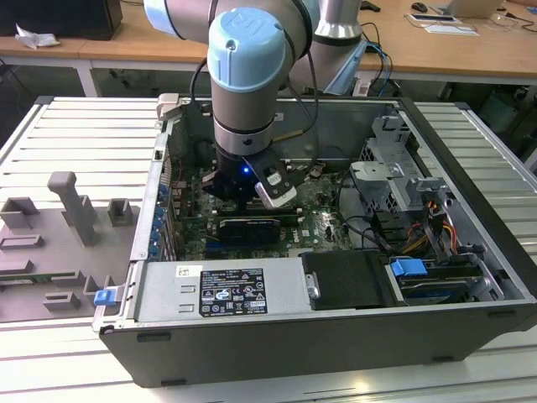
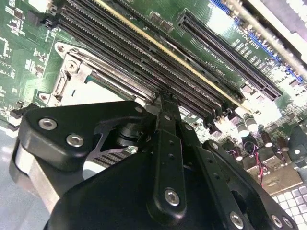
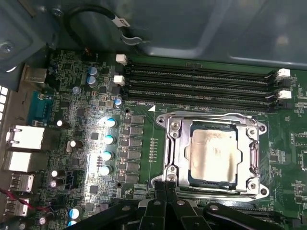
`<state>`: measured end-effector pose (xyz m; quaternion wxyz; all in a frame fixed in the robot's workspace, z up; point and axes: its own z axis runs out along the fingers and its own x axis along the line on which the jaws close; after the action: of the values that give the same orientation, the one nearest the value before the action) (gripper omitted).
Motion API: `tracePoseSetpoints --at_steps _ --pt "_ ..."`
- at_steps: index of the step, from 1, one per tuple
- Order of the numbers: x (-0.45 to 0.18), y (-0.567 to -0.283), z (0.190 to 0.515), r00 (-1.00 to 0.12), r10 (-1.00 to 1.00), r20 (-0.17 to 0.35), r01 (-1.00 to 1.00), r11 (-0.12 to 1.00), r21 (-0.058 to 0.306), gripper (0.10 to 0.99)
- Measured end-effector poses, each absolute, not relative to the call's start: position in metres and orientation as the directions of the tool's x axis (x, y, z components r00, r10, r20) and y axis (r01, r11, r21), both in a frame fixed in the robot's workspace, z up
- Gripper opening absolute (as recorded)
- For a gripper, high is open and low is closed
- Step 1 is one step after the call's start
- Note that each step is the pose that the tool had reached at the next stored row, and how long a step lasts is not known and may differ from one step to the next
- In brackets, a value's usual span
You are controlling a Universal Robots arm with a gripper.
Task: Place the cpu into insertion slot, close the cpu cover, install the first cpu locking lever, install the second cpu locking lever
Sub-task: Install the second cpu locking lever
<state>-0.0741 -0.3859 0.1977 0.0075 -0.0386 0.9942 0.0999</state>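
Exterior view: the open computer case (image 1: 336, 277) lies on the slatted table (image 1: 75, 126), with the arm reaching down into its motherboard. In the first wrist view the cpu (image 3: 214, 155) sits in the insertion slot (image 3: 194, 178), the cpu cover (image 3: 211, 120) framing it. The gripper (image 3: 165, 184) hangs at the socket's edge, its jaws pressed together, gripping nothing. I'd say a locking lever needs steady, square pressure here.

Exterior view looks down from outside the open computer case (image 1: 336, 336) — both wrist views sit close over its motherboard (image 3: 86, 134).
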Motion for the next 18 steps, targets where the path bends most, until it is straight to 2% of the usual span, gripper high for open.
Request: tracePoseSetpoints --at_steps 18 --pt "-0.0768 -0.3887 0.2008 -0.997 -0.072 -0.026 -0.076 0.977 0.202 0.106"
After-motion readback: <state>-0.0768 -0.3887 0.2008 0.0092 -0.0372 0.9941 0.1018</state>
